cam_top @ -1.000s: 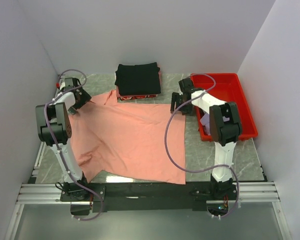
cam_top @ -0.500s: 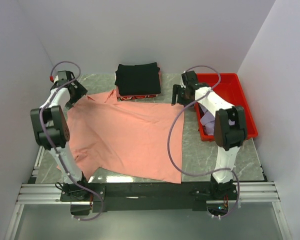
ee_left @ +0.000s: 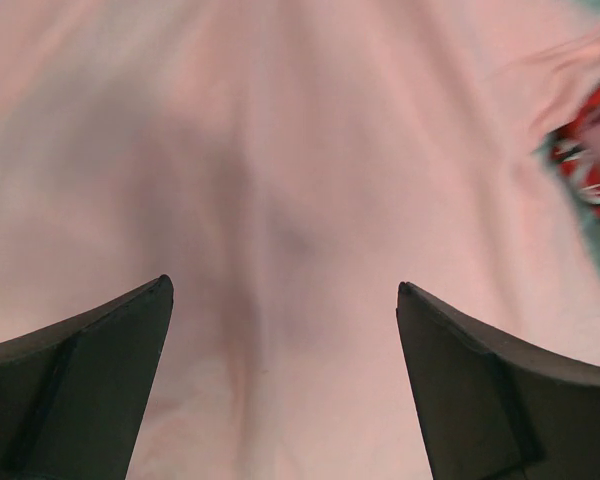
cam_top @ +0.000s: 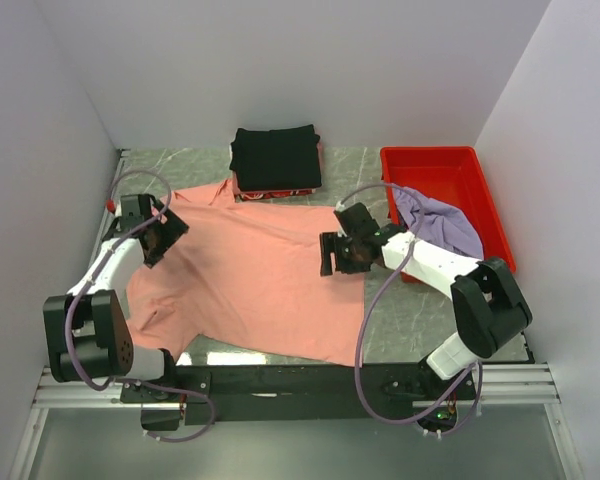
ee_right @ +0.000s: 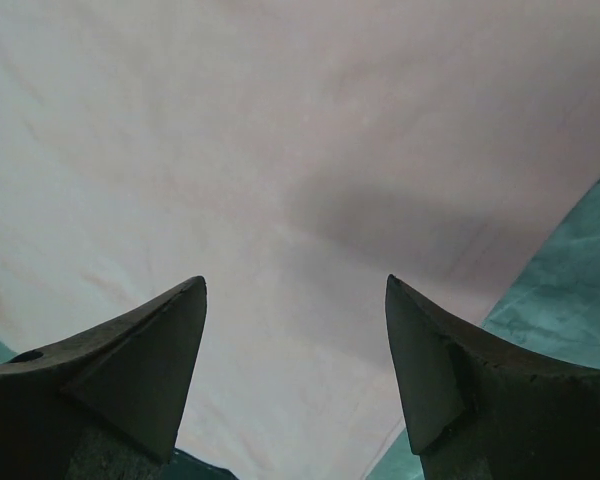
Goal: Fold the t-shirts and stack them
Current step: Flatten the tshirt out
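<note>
The salmon-pink t-shirt (cam_top: 250, 270) lies spread flat on the table between the arms; it fills the left wrist view (ee_left: 300, 150) and most of the right wrist view (ee_right: 280, 130). My left gripper (cam_top: 165, 238) is open over the shirt's left side, empty (ee_left: 283, 288). My right gripper (cam_top: 330, 253) is open over the shirt's right edge, empty (ee_right: 295, 283). The black t-shirt (cam_top: 275, 157) lies in a neat rectangular fold at the back. The lavender-purple t-shirt (cam_top: 440, 222) lies bunched in the red tray.
The red tray (cam_top: 450, 170) stands at the back right, beside the right arm. A red-patterned cloth edge (cam_top: 270, 193) shows under the black fold. Bare marbled table (cam_top: 410, 320) shows at the front right. White walls close in on three sides.
Both grippers have drawn back from the shirt's far corners toward the near side. The shirt has settled flat. The lavender shirt in the tray is now uncovered.
</note>
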Available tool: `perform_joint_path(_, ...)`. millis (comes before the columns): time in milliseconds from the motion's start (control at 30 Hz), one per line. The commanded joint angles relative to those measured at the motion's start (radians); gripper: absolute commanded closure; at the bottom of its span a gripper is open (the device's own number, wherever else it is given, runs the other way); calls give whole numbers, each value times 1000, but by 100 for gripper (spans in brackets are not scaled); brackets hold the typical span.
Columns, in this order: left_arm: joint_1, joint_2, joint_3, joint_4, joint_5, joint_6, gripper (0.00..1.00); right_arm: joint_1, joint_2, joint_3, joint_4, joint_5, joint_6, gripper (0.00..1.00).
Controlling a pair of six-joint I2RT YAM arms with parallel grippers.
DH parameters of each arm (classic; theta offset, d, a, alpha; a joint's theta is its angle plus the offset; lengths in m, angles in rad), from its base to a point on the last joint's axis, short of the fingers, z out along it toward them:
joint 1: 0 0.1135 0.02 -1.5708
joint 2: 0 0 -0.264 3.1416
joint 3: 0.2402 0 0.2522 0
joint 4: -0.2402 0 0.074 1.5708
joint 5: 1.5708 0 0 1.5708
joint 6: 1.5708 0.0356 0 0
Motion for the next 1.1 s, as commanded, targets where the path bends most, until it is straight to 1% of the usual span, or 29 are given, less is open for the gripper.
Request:
perform_joint_path(0,-4,-11,-54,36,-22,-55,0,-3,-12,-56,113,-55,33,21)
perform_joint_path(167,2,-8,-93,88,-65,-64,1,-8,62,-77,135,-52,26,21)
perform_joint_path(333,17,61,-96,105,-68,-72,1,-29,117,-81,125,-31,21,21)
perform_joint_path(533,37,141,-79,127,-71,-65,0,-108,162,-64,119,-49,-8,21)
perform_joint_path(667,39,186,-58,162,-39,-53,1,-167,189,-41,113,-63,-22,22)
perform_joint_path(733,40,227,-27,156,-41,-47,1,-197,202,-37,115,-72,-25,22)
perform_joint_path(900,40,314,50,160,-32,-23,0,-221,243,23,95,-69,-36,22)
perform_joint_path(1067,39,434,155,180,45,-3,1,-246,298,121,61,-57,-37,22)
